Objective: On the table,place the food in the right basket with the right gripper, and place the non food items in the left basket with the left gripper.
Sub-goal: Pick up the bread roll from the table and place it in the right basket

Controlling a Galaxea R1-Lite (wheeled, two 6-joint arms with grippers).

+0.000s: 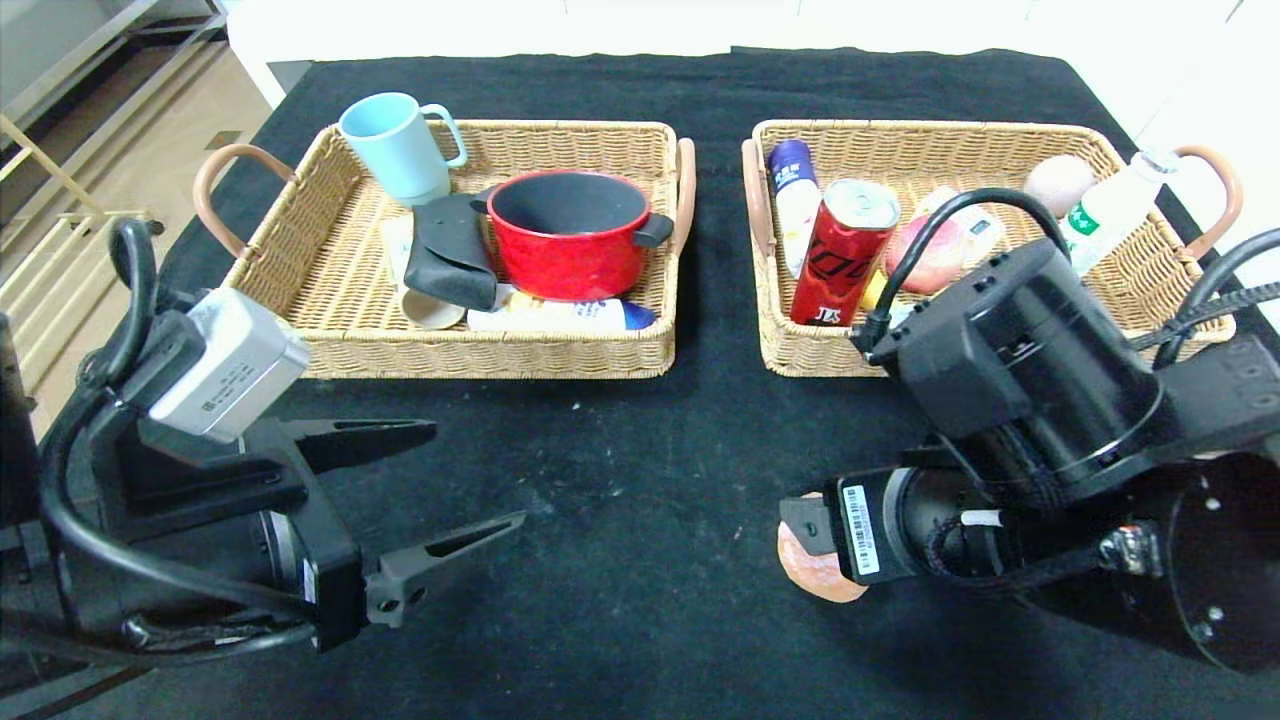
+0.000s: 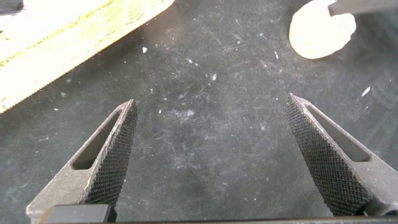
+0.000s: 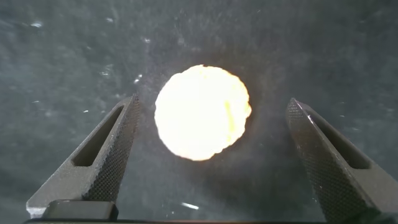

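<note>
My right gripper (image 3: 208, 155) points down at the black table (image 1: 640, 480) with its jaws spread wide, and the round, pale orange food piece (image 3: 202, 112) lies flat on the cloth between the two fingers — neither pad touches it, so I hold nothing there. From the head camera that piece (image 1: 815, 575) peeks out from under my right wrist, near the table's front edge and well in front of the right basket (image 1: 1150, 270). My left gripper (image 1: 450, 485) hovers over bare cloth at the front left, jaws equally wide and empty, with the left basket (image 1: 480, 355) just beyond it. There are two wicker baskets. The left one holds one light blue mug (image 1: 398, 145), one red pot (image 1: 570, 232), one dark pouch (image 1: 450, 250) and one white tube with a blue cap (image 1: 565, 316). The right one holds one red can (image 1: 843, 252), one white bottle with a purple cap (image 1: 795, 195), one clear bottle with a green label (image 1: 1110, 210) and a few rounded foods I cannot count surely.
</note>
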